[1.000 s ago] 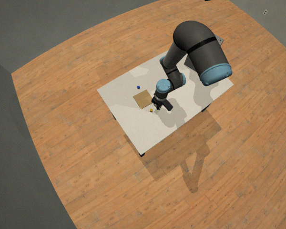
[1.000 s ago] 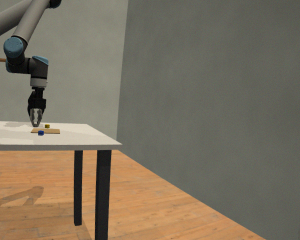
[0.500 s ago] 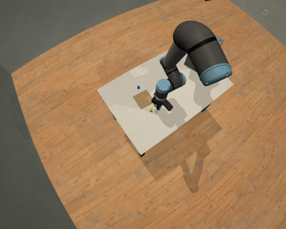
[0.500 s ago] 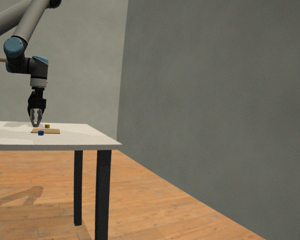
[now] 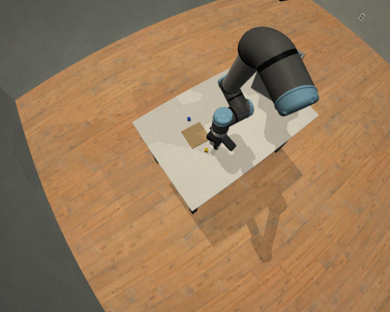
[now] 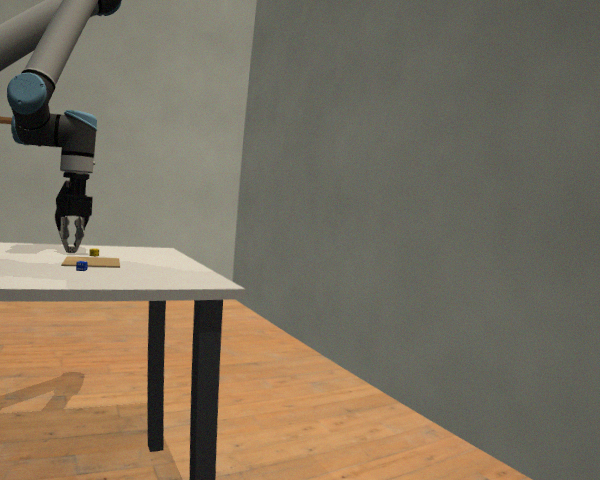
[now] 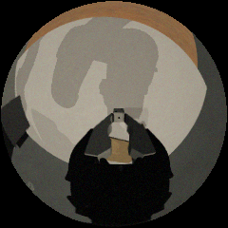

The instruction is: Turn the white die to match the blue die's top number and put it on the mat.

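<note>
My gripper (image 6: 72,246) points straight down, with its fingertips just above the table at the mat's edge. It is shut on the white die (image 7: 118,115), which shows as a small pale cube between the fingertips in the wrist view; I cannot read its top number. The tan mat (image 5: 195,134) lies flat on the table and also shows in the side view (image 6: 91,262). The blue die (image 5: 188,118) sits on the table off the mat, in front of it in the side view (image 6: 81,265). The gripper (image 5: 215,145) stands next to the mat's right corner.
A yellow die (image 5: 205,149) sits on the table just off the mat, close to the gripper; it also shows in the side view (image 6: 94,252). The white table (image 5: 222,144) ends in an edge to the right in the side view. The arm's shadow falls across the top.
</note>
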Robot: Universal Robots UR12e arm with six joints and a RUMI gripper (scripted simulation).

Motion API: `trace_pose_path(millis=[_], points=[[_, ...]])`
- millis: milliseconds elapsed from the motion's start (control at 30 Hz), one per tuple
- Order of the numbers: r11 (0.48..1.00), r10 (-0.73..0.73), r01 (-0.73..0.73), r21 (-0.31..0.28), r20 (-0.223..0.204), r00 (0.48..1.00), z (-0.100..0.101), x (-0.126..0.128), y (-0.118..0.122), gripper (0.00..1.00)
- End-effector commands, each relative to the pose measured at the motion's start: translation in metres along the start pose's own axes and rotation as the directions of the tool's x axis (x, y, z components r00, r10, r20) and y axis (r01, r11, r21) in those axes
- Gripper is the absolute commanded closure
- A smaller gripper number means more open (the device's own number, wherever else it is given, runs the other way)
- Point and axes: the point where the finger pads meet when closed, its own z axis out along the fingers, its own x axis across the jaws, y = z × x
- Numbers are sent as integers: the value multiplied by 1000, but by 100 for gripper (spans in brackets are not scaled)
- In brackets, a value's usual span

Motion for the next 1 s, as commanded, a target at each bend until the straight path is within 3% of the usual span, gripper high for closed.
trace_pose_path(millis=[0, 733, 967], points=[[1000, 0, 0, 0, -1, 1000, -9, 0, 0, 97], [1000, 0, 0, 0, -1, 1000, -79, 0, 0, 97], [1000, 0, 0, 0, -1, 1000, -90, 0, 0, 97]])
